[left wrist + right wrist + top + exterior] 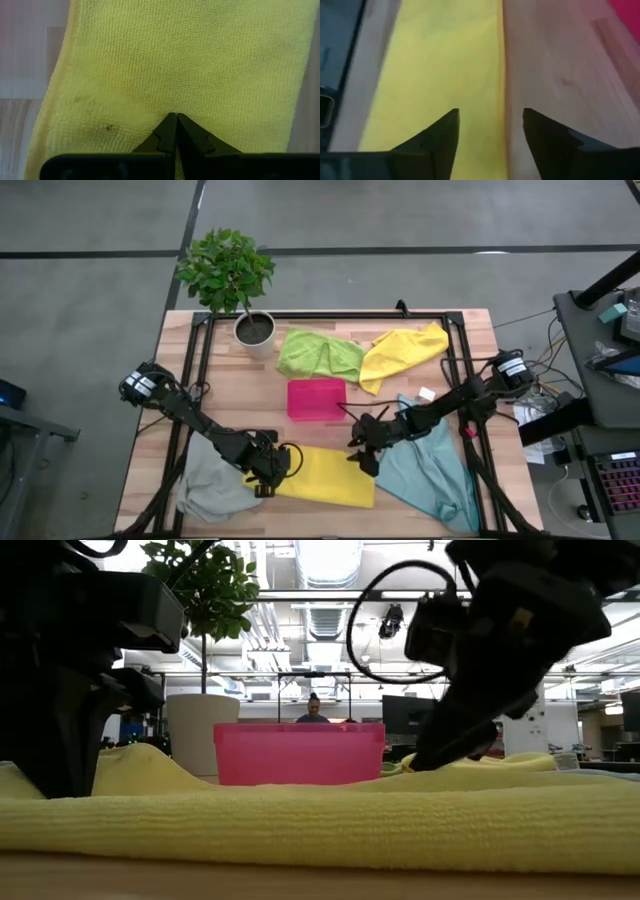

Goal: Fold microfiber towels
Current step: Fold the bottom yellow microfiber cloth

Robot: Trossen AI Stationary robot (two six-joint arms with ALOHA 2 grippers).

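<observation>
The yellow towel point(322, 476) lies folded just in front of the pink tray point(317, 398), its long axis running from my left gripper point(268, 472) to my right gripper point(364, 448). My left fingers are pinched shut on its end. My right fingers point(437, 135) stand apart, empty, straddling the long edge on the tray side.
</observation>
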